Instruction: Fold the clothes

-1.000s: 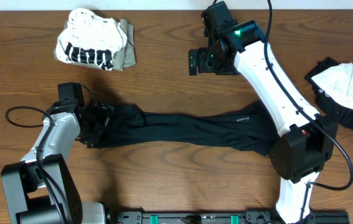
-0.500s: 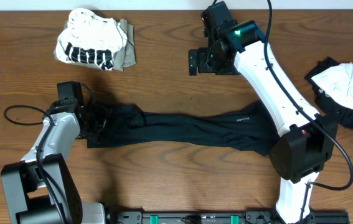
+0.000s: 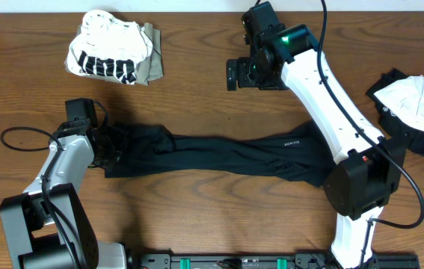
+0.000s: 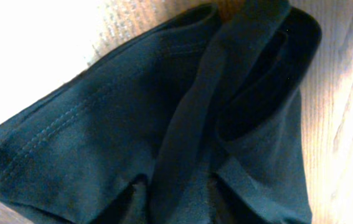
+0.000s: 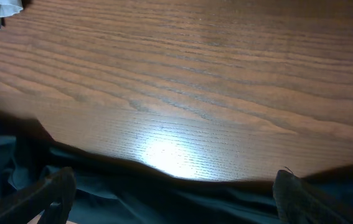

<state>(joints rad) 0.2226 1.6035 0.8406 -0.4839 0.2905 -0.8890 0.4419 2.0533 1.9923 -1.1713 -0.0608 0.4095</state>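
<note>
Long black trousers [image 3: 234, 153] lie stretched left to right across the middle of the table. My left gripper [image 3: 113, 146] sits on their left end. In the left wrist view a raised ridge of the dark trousers [image 4: 101, 124] runs down between the fingers of the left gripper [image 4: 176, 208], which is closing on that cloth. My right gripper [image 3: 232, 75] hangs at the back centre, away from the trousers. The right wrist view shows the right gripper [image 5: 176, 199] with its fingers [image 5: 55, 193] far apart, open and empty, and dark trousers [image 5: 182, 202] below.
A white black-printed top [image 3: 107, 52] on an olive piece [image 3: 152, 60] lies bunched at the back left. A black-and-white garment [image 3: 413, 104] lies at the right edge. A black cable [image 3: 25, 134] loops beside the left arm. A rail [image 3: 234, 261] runs along the front edge.
The left gripper is closing on the left end of the trousers and has drawn slightly left, gathering the cloth there. The right arm has not moved.
</note>
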